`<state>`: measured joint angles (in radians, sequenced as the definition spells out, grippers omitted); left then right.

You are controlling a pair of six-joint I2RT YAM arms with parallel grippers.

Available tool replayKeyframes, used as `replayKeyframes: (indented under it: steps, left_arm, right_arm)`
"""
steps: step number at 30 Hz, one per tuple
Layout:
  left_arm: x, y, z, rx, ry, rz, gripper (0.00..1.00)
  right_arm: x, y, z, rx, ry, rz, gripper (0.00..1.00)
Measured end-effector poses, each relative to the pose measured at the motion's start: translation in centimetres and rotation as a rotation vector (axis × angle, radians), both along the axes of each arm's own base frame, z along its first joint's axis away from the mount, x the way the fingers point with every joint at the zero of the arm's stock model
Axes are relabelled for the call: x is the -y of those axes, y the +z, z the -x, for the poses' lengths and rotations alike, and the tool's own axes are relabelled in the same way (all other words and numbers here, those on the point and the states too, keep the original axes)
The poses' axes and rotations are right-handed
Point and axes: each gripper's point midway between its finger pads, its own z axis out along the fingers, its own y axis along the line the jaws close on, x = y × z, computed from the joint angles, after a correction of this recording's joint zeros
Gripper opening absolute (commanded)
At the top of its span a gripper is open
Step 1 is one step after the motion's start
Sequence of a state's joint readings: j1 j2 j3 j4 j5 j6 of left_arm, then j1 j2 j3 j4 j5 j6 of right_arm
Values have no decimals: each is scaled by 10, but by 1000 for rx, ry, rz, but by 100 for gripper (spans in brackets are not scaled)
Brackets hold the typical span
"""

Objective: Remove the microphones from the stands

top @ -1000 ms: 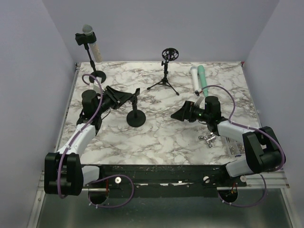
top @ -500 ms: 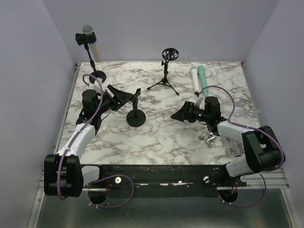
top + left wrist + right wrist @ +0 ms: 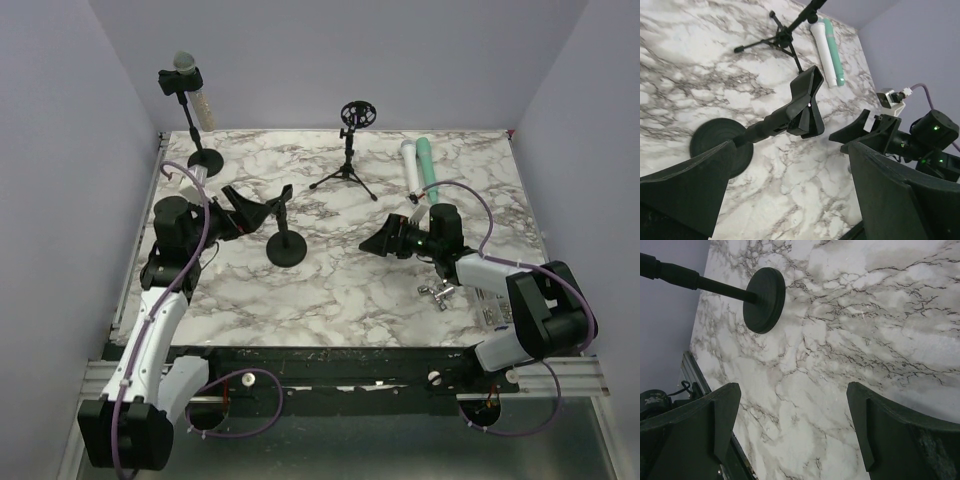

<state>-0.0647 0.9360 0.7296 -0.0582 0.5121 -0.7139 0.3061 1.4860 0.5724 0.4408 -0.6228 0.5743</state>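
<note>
The left gripper (image 3: 258,208) has its jaws spread wide and holds nothing, with the clip (image 3: 805,102) of the short stand (image 3: 287,248) just ahead of its fingers. The right gripper (image 3: 378,238) is likewise wide apart and holds nothing, low over the table (image 3: 330,290). 1 microphone (image 3: 182,68) sits clamped in the tall stand (image 3: 190,125) at the back left corner, well apart from both grippers; a white microphone (image 3: 409,165) and a teal microphone (image 3: 427,165) lie side by side at the back right.
</note>
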Motion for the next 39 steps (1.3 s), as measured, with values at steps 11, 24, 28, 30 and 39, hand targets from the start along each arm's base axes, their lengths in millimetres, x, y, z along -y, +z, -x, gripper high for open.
replayKeyframes:
  steps: [11, 24, 28, 30, 39]
  left_arm:
    - [-20, 0, 42, 189, 73, -218, 94]
    - [38, -105, 79, 58, -63, -368, 92]
    - [45, -124, 71, 24, -52, -425, 92]
    - [47, -128, 63, 24, -31, -438, 92]
    - [53, -142, 34, 12, 14, -504, 92]
  right_arm:
    - [0, -2, -1, -3, 0, 0, 96]
    - [0, -2, -1, 0, 0, -1, 96]
    - [0, -3, -1, -1, 0, -1, 96]
    - [0, -3, 0, -2, 0, -1, 96]
    - [0, -5, 2, -8, 0, 1, 96]
